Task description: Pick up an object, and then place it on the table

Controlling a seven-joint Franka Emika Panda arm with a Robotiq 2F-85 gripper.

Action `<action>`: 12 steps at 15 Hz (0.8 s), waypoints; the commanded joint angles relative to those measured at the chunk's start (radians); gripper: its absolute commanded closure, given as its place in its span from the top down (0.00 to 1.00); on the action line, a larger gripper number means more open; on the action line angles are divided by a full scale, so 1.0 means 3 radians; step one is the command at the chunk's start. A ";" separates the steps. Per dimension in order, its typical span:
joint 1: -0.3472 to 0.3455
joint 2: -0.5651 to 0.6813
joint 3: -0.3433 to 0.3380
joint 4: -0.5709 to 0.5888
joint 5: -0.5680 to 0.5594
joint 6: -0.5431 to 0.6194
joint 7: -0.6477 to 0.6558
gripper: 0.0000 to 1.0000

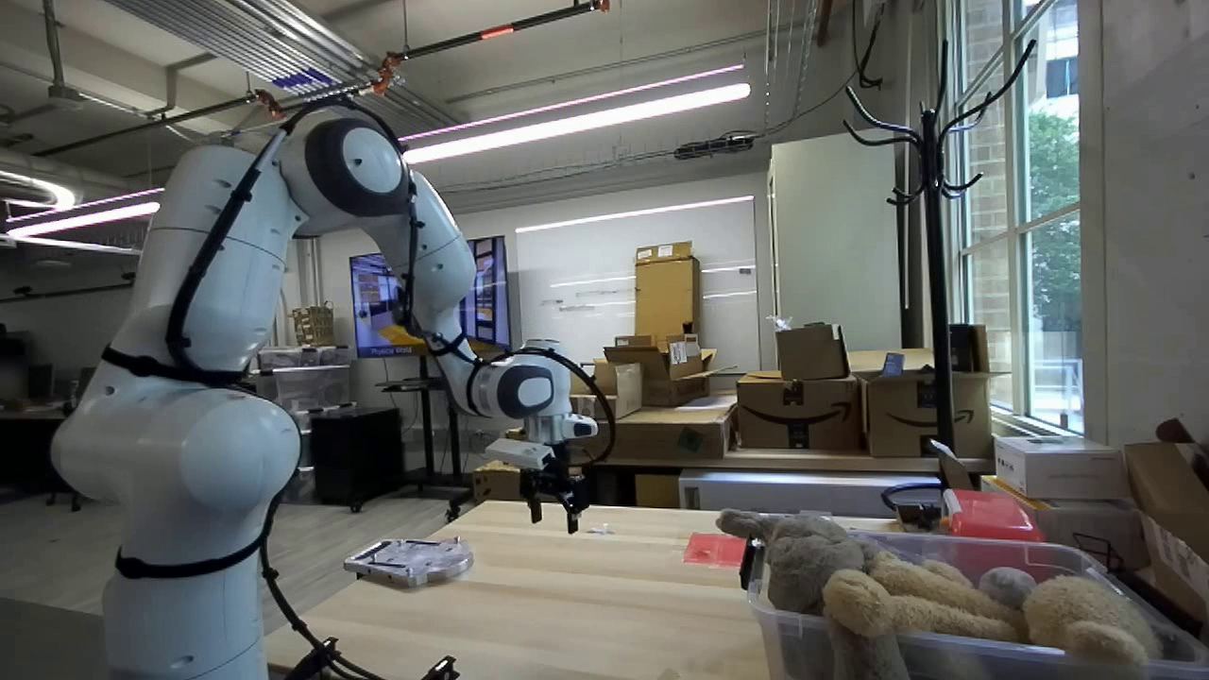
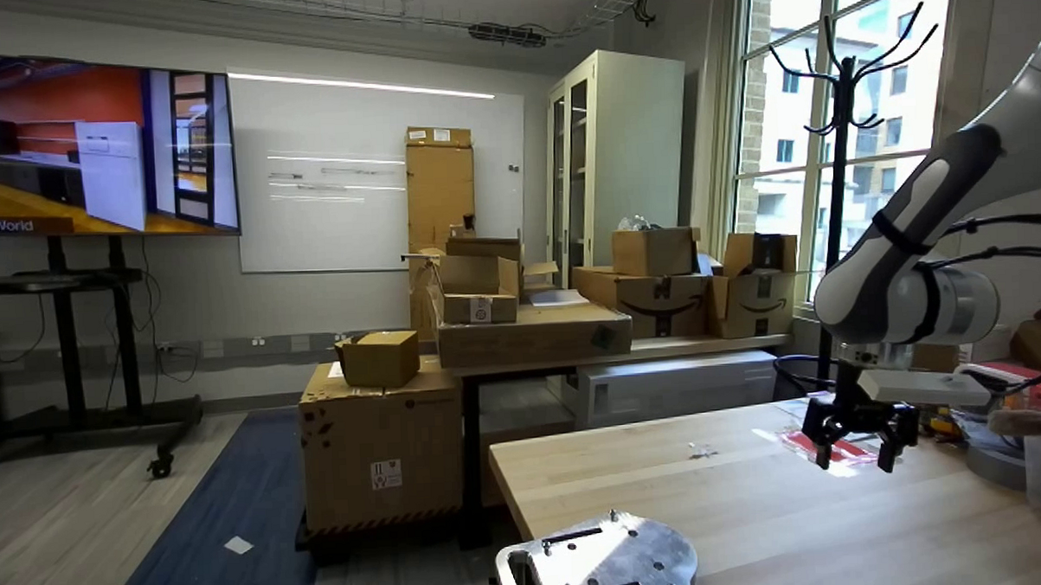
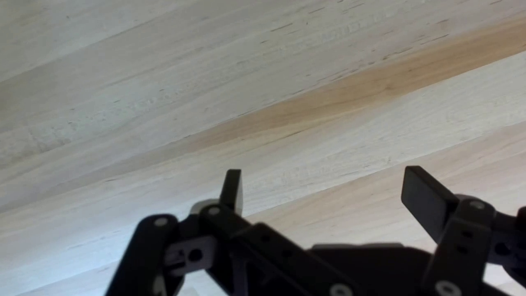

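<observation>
We have our gripper (image 1: 554, 520) above the bench (image 1: 586, 619) | jaws wide apart, holding nothing | toys (image 1: 949, 619) heaped in tub (image 1: 791, 640)

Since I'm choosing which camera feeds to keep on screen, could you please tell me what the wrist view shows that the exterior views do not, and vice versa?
Only the wrist view: fine dark wood-grain flecks, seen close up.

Only the exterior views, and in both of them: the coat rack, whiteboard, smile-logo cardboard boxes, slotted metal plate and white robot arm.

Shared by all: the pale plank table and the gripper, open with nothing held.
</observation>
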 commanded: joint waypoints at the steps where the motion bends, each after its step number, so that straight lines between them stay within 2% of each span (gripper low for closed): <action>1: -0.0137 0.0406 0.0076 0.0352 0.0040 -0.0023 -0.0007 1.00; 6: -0.0349 0.0878 0.0212 0.0661 0.0213 0.0005 -0.0089 1.00; 11: -0.0439 0.1176 0.0244 0.0878 0.0176 0.0030 -0.0050 1.00; 12: -0.0457 0.1196 0.0251 0.0899 0.0173 0.0041 -0.0068 0.75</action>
